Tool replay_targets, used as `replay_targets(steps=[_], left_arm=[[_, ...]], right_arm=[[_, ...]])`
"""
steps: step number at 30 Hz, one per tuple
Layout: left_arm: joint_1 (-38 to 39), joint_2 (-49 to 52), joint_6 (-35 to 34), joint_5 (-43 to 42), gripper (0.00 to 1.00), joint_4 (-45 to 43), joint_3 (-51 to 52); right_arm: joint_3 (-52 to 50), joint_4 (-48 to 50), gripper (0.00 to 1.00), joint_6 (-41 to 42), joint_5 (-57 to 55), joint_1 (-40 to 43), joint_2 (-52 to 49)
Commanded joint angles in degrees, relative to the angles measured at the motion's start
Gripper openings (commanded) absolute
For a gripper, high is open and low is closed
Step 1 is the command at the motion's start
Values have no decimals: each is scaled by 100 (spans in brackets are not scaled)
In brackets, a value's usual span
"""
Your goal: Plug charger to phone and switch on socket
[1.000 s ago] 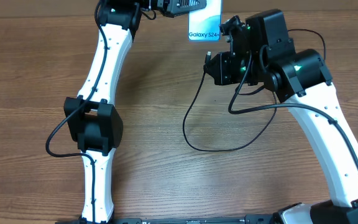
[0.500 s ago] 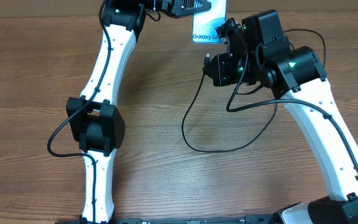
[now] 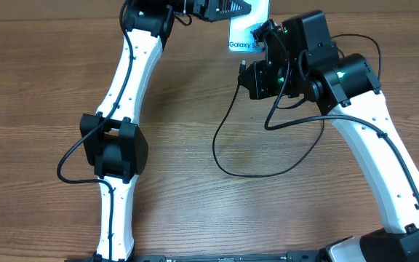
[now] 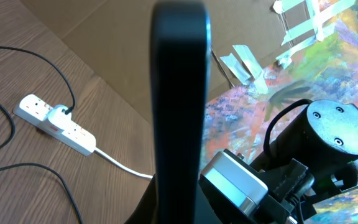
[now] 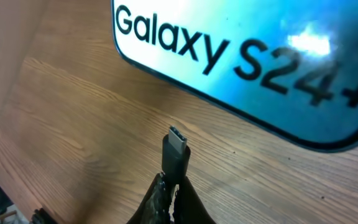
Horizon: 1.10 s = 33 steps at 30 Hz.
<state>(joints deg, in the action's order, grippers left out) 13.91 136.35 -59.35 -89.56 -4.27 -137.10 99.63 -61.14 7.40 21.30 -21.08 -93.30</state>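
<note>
The phone (image 3: 249, 29) is held off the table (image 3: 42, 80) by the left fingers (image 3: 228, 9), which pinch it at the end opposite its "Galaxy S24+" lettering. Its lit light-blue screen faces up in the overhead view. The left wrist view shows the phone edge-on as a dark upright bar filling the middle of the picture, and the fingers themselves are barely seen there.

The right fingers (image 5: 159, 202) are pressed together on the charger (image 3: 215, 149), pinching the body of its connector (image 5: 176, 149) so that the metal tip sticks out towards the phone. The tip is just short of the phone's lettered edge and apart from it, with bare table showing between them. It points at the part of that edge near the start of the lettering. From the connector the thin black cable hangs away from the phone and lies in a wide loop on the table, on the side of the phone's lettered edge.

The socket (image 4: 55, 121) lies flat on the table well apart from the phone, seen to the left of the phone in the left wrist view. A plug (image 4: 59, 114) sits in it, and the socket's own white cord (image 4: 126, 167) runs back towards the phone. I cannot tell whether its switches are on.
</note>
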Motion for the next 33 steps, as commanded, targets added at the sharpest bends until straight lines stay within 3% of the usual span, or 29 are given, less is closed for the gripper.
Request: replay_targets(steps=[1,9,17,33], left_arm=[[37,-273,221,-105,4,-22,-103],[39,-273,382,-107,4,35,-101],[48,-273,883,-107,4,708,-101],[48,-273,1115,-107,4,682,-101]], right_arm=[[256,-4,4,-138,-251,28,-20],[289,-35,4,-146,-369,125,-26],[289,118,4,-127,-348,133,-28],[289,-131,4,-146,76,118,-229]])
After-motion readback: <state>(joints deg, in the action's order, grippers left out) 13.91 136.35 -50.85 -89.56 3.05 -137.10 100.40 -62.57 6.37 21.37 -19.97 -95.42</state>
